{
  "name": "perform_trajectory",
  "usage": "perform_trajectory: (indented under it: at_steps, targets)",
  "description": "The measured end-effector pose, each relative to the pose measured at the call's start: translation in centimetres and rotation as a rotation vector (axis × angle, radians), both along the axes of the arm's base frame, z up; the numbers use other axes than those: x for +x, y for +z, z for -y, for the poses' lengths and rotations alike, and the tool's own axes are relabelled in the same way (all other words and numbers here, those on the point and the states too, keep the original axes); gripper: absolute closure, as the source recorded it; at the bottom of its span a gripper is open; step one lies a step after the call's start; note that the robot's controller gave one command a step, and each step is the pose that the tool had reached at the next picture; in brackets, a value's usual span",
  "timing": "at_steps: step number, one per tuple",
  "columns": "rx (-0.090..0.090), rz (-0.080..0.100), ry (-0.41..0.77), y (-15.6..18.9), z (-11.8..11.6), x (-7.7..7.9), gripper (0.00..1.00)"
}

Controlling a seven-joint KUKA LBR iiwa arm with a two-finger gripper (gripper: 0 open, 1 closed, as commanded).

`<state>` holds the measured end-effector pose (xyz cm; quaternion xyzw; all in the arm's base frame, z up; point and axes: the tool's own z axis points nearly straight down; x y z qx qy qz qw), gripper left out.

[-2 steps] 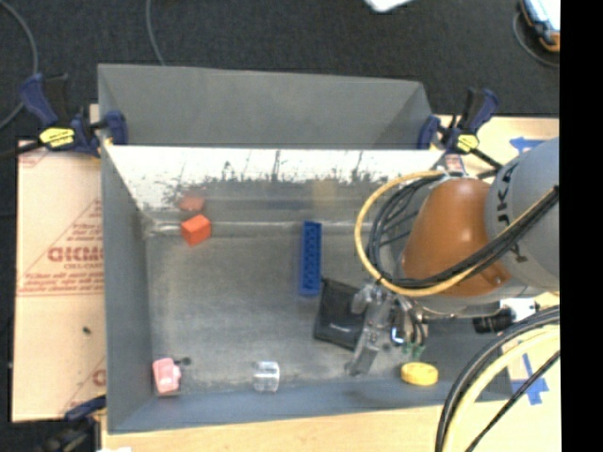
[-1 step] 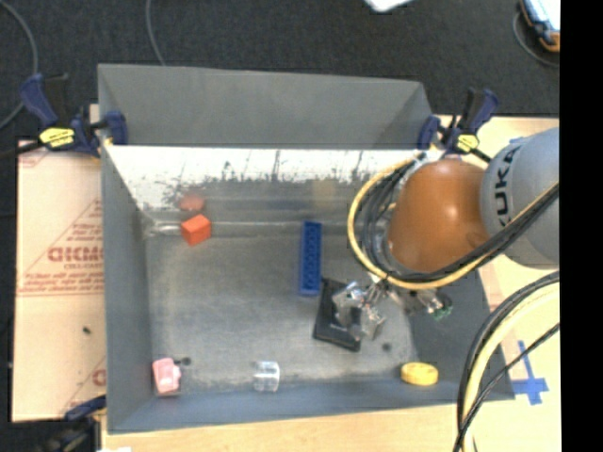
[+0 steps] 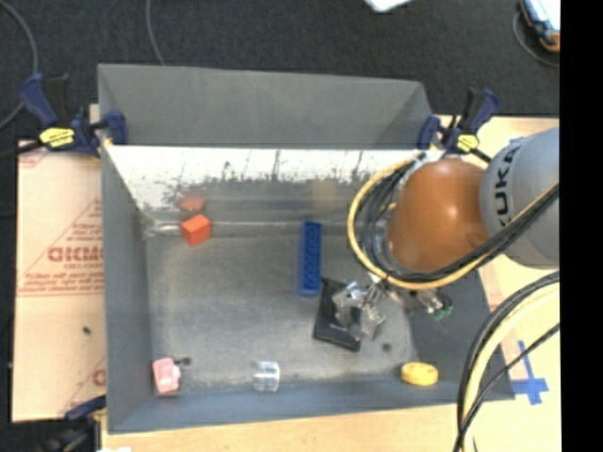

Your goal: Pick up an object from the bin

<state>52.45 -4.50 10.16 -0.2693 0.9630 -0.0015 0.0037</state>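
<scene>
A flat black block lies right of centre on the floor of the bin, its long axis roughly back to front, near an upright-running blue brick. The gripper hangs over the block's right edge, reaching in from the right. Whether it is open or closed cannot be told.

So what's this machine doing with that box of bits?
A robot arm reaches into a grey metal bin from the right, there to pick one thing out. Its gripper is low over a flat black block right of the bin's middle, just below a blue brick. The block seems to lie on the floor. An orange cube, a pink piece, a clear piece and a yellow piece lie scattered.
</scene>
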Motion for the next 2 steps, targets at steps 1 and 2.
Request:
perform_trajectory:
  at_steps: [1,2]
  targets:
    - [0.003,0.007,-0.114,-1.2,0.0,1.2,1.00]
    - [0.003,0.009,-0.198,-2.5,0.4,2.0,1.00]
